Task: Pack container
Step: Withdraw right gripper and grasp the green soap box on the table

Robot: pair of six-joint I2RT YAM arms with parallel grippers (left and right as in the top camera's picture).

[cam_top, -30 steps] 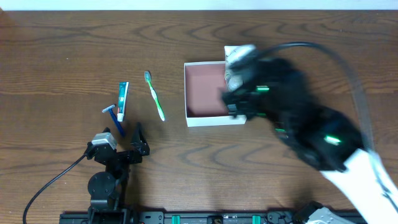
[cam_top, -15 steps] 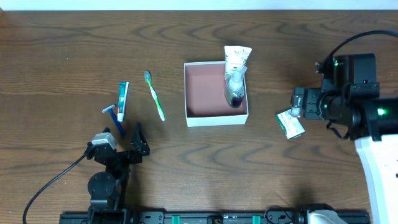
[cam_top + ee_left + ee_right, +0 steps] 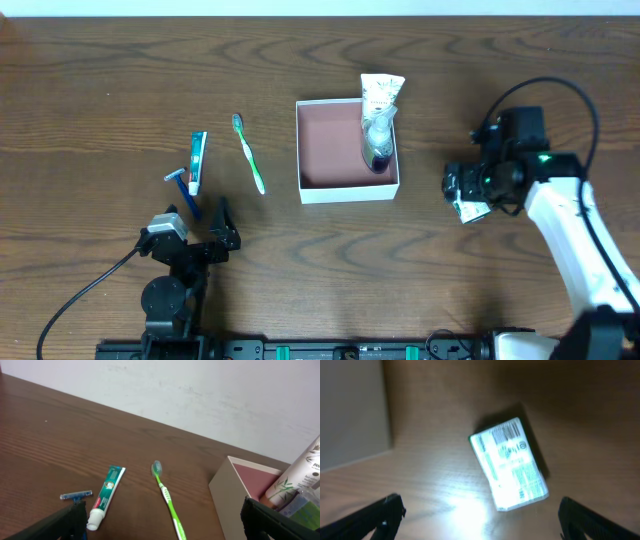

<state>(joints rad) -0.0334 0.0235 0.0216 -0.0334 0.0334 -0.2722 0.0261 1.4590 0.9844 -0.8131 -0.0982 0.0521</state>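
Two spread hands, right hand (image 3: 480, 517) hovering empty over green-and-white carton (image 3: 510, 464) right of container (image 3: 350, 191), left hand (image 3: 208, 222) empty left of container, tube (image 3: 381, 93) and bottle (image 3: 377, 140) inside

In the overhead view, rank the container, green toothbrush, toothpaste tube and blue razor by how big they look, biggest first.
1. container, clearly largest
2. green toothbrush and toothpaste tube, too close: brush longer, tube wider
3. blue razor, smallest
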